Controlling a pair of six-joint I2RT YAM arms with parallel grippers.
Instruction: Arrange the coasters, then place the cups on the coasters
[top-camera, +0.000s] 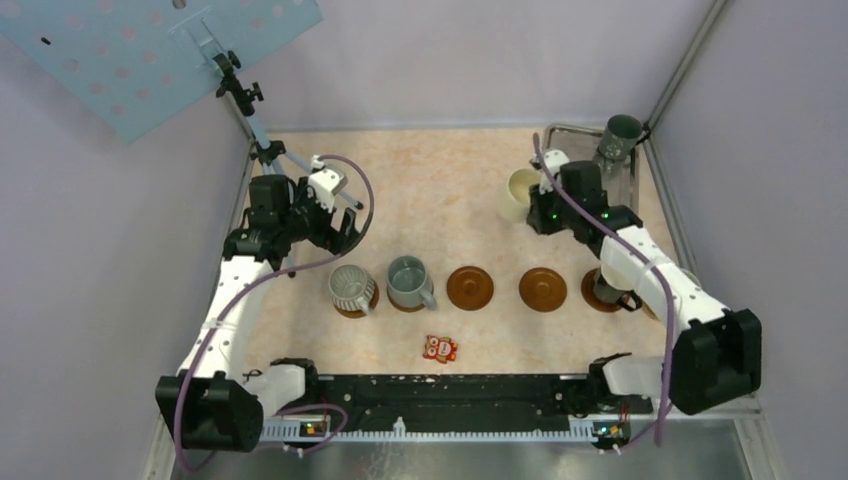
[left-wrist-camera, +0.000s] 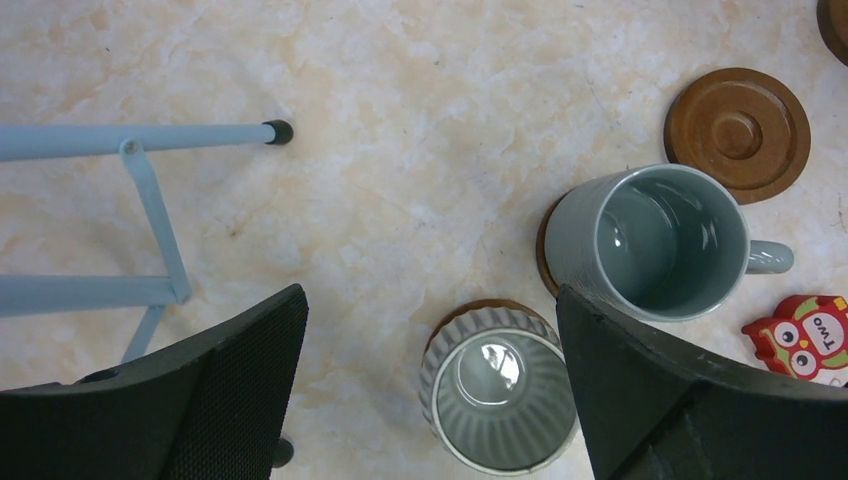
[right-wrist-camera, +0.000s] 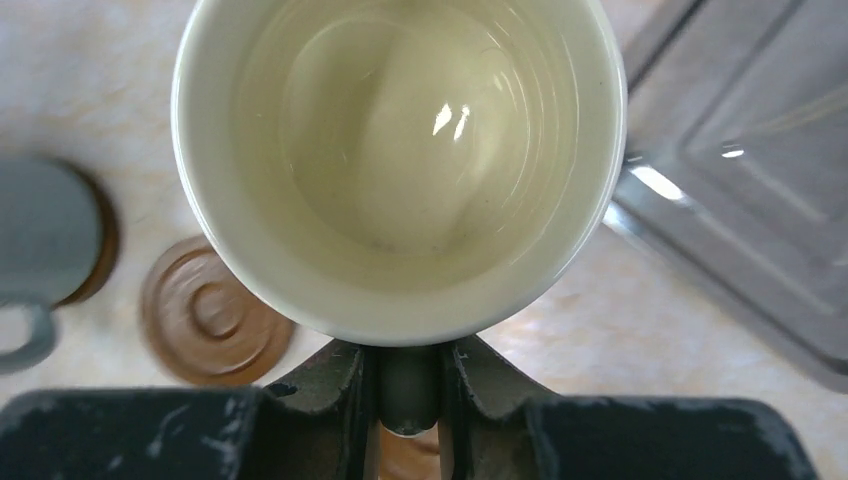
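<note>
Top view, right gripper (top-camera: 541, 203): closed narrow on the cream mug (top-camera: 521, 194), a little right of the table's middle, just beside the tray's near-left corner.
Top view, left gripper (top-camera: 345, 228): jaws spread wide and holding nothing, at the far left; the seated mugs are nearer the arm bases than it is.
Top view, row left to right: ribbed grey mug (top-camera: 350, 286) on its coaster (top-camera: 346, 312); blue-grey mug (top-camera: 408, 281) on a coaster; first bare coaster (top-camera: 470, 287); second bare coaster (top-camera: 543, 289); dark mug (top-camera: 603, 289) on a coaster, partly hidden by the right forearm.
Top view, tray (top-camera: 575, 135): metal, far right corner; holds a dark green mug (top-camera: 620, 135).
Top view, packet (top-camera: 440, 348): red and white, near edge, apart from the row.
Left wrist view, fingers (left-wrist-camera: 230, 390): far apart; the ribbed grey mug stands between them and below, untouched.
Left wrist view, mugs: both upright and empty; the blue-grey mug's handle points right, a bare coaster beyond it.
Left wrist view, stand legs (left-wrist-camera: 140, 135): pale blue, left.
Right wrist view, fingers (right-wrist-camera: 340, 400): pinched on a shadowed part at the cream mug's near wall.
Right wrist view, cream mug: mouth facing the camera, empty.
Right wrist view, surroundings: bare coaster lower left; tray at right.
</note>
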